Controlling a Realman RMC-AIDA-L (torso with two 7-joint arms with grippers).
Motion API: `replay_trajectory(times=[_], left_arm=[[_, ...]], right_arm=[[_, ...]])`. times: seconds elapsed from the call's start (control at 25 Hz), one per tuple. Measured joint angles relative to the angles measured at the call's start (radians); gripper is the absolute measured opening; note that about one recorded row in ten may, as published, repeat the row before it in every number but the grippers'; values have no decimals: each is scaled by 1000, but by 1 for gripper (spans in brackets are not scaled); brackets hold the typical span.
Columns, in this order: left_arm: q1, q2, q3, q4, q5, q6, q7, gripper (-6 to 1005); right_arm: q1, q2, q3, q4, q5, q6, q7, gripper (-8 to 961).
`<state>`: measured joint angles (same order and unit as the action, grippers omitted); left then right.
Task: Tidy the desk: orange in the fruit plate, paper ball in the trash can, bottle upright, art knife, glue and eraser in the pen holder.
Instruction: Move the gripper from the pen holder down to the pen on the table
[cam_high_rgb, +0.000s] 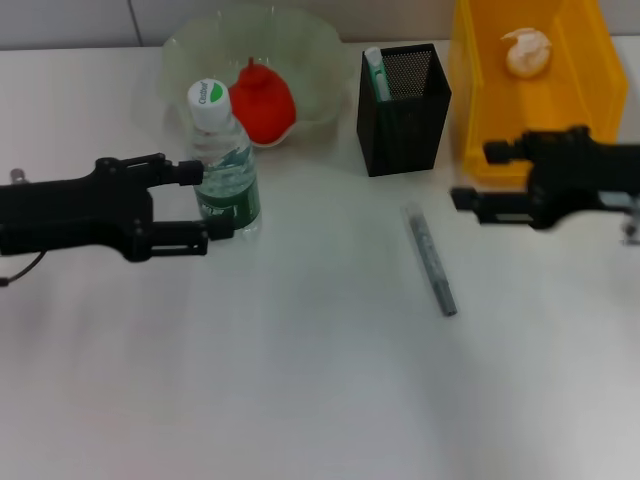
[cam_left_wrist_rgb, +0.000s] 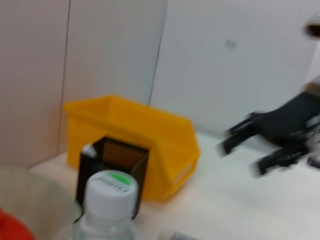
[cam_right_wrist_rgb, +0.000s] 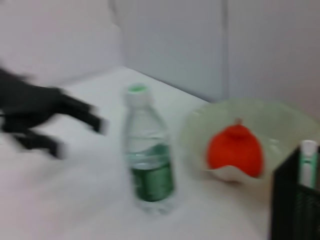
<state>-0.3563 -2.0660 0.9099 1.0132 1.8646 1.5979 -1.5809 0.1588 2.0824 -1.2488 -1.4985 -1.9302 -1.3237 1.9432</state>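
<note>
Now bottle (cam_high_rgb: 226, 160) upright just beyond open left gripper (cam_high_rgb: 205, 201) jaws

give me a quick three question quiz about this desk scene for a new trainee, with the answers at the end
1. True or false: the bottle is lying on its side.
2. Which item lies loose on the desk? A) the art knife B) the paper ball C) the orange
3. Fill in: the glue stands in the black mesh ____.

Key
1. False. It stands upright, just beyond the open fingers of the left hand.
2. A. The paper ball is in the yellow trash can and the orange is in the fruit plate. The right hand hovers open near the trash can.
3. pen holder.
</note>
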Motion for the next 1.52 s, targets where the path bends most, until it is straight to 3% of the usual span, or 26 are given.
replay_trajectory(times=[0.12, 0.16, 0.2, 0.36, 0.56, 0.72, 0.88, 1.08, 1.28, 1.52], left_arm=[[-15, -2, 60, 52, 37, -58, -101, 844], [-19, -2, 84, 74, 49, -74, -142, 844], [-22, -2, 102, 90, 57, -85, -177, 844], [-28, -2, 189, 185, 105, -120, -329, 844], [-29, -5, 388, 364, 222, -170, -540, 844], [-64, -5, 537, 444, 315, -231, -669, 844], [-171, -6, 646, 422, 452, -274, -842, 844], [-305, -14, 699, 324, 512, -308, -989, 844], [-381, -14, 703, 242, 512, -339, -1070, 844], [-424, -14, 705, 182, 500, -374, -1125, 844]], right_arm=[[-38, 0, 126, 78, 124, -137, -170, 712], [-54, -1, 214, 139, 166, -218, -275, 712], [-54, -1, 214, 139, 166, -218, -275, 712], [-62, -1, 382, 257, 180, -339, -424, 712], [-55, -11, 572, 392, 162, -401, -529, 711], [-57, -14, 606, 408, 116, -419, -543, 711], [-56, -15, 625, 399, 43, -447, -535, 712], [-62, -22, 663, 399, 8, -469, -540, 712], [-60, -38, 720, 397, -2, -565, -572, 713], [-57, -40, 778, 396, -2, -642, -668, 712]])
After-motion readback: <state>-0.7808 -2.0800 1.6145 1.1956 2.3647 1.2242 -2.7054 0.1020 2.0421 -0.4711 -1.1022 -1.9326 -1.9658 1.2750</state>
